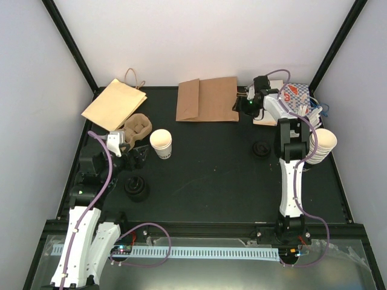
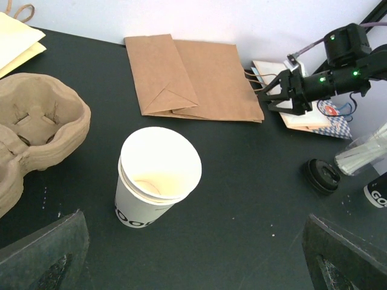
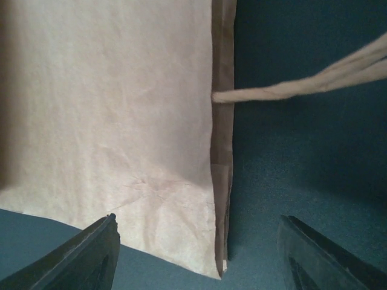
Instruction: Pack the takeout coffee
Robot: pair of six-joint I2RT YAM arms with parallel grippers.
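Although two arms are here, only one is close to the thing that has to be packed. The big dark surface [image 1: 211, 181] carries it all. At its far side a brown paper bag [image 1: 207, 99] lies flat, with its handle end toward the right arm. Near the left arm sits a brown cup tray [image 1: 138, 128]. The white cup [image 1: 161, 144] stands on the surface just beside that tray, well apart from the bag. It stands straight up, so its long way runs up and down and its mouth faces the top.

The left fingers [image 1: 136, 154] are the near ones. In the left wrist view the cup is right in front of them, a bit to the left of the middle. They are spread wide with nothing in them. I think they only need to go forward and close on the cup's side.

The right fingers [image 1: 245, 100] are far from the cup. They hover over the bag's edge, by its thin string handle [image 3: 290, 84]. They are partly spread and hold nothing. My guess is that they are there to lift the bag's mouth.
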